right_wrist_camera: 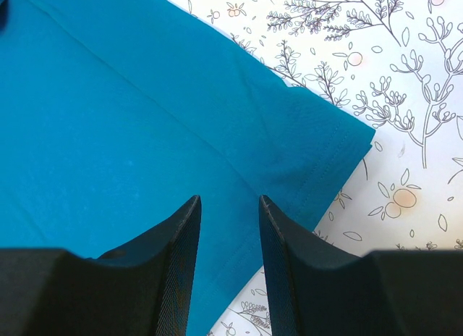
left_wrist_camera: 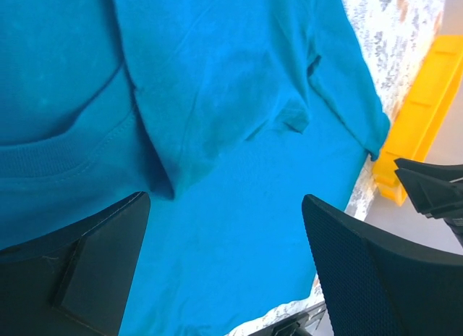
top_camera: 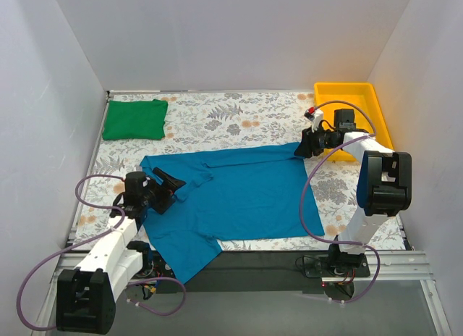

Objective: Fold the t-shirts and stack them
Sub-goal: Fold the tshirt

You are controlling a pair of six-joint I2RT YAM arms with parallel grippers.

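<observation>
Top external: soft teal t-shirt (top_camera: 239,195) lies creased; left end effector (top_camera: 172,189) spread wide, right end effector (top_camera: 298,150) narrowly parted.

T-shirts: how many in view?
2. The teal-blue t-shirt lies spread across the middle, overhanging the near edge; the green t-shirt sits folded in the far-left corner. None seems hidden.
</observation>
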